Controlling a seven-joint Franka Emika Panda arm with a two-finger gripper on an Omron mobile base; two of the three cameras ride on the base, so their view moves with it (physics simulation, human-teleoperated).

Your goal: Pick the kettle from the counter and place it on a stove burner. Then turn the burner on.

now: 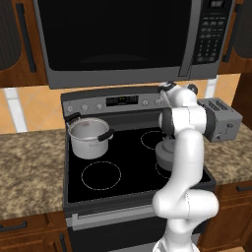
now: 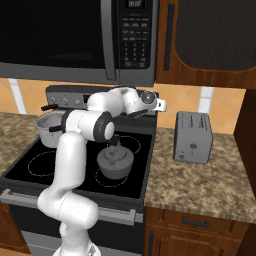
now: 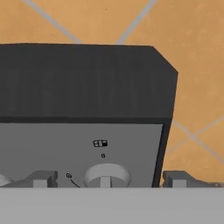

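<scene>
Squat dark grey metal kettle sat on front-right burner. Pincer spread, empty, straddled round grey knob at frame bottom; off-centre closing risked slip, or wrong burner lit.

White arm with dark joints

The arm is built of fat, smooth white segments with rounded ends, glossy like moulded plastic. Dark charcoal bands ring the joints, the broadest one wrapping the elbow. Near the wrist sits a dark disc with a pale rim, and the hand end tapers to a small white block. From behind, the same shell looks plain, with no cables or lettering I can make out.
</scene>
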